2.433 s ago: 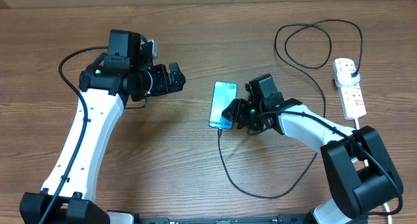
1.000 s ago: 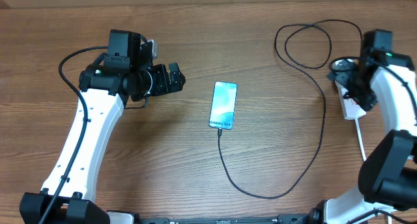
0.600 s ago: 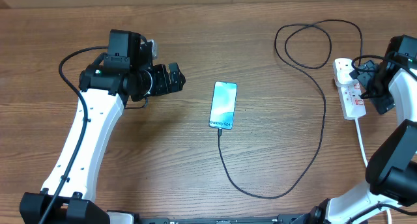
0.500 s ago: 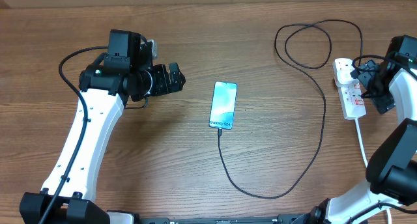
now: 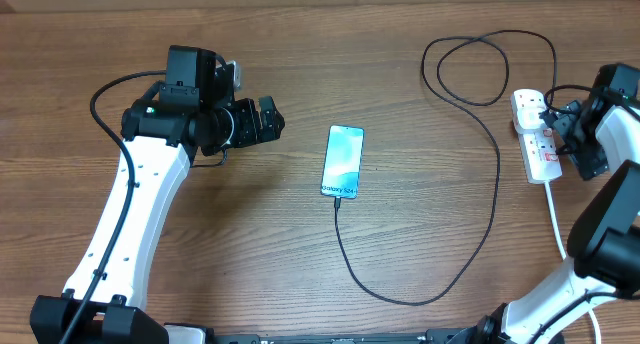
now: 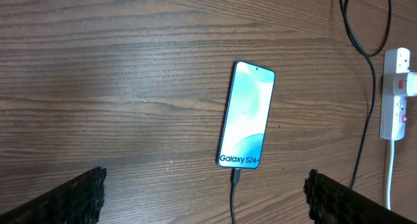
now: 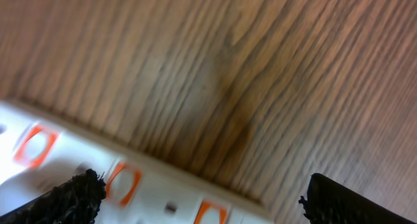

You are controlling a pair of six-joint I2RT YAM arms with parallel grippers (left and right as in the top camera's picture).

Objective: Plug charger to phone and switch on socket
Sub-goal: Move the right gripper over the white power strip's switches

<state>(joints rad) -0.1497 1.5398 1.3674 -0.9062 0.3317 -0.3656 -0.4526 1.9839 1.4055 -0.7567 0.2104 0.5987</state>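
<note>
Lying flat on the wooden table (image 5: 300, 264), out in front of the left gripper (image 5: 268, 122) and well apart from it: phone (image 5: 342, 161), slim and rectangular, screen a light blue-white gradient, "Galaxy S24" printed near one short edge. Plugged into that same edge by a tiny tip: charger (image 5: 497, 174), a thin black cable sweeping in a wide curve across the wood, curling into a ring, then running to the socket (image 5: 535, 134). White, elongated, marked with small red-orange squares, trailing a thick white cord (image 5: 553, 219); sitting directly beneath the right gripper (image 5: 572, 139), close under its fingertips, contact impossible to tell. Both grippers spread wide, grasping nothing. Left one hanging over bare wood, right one hovering over the socket's switch side.
</note>
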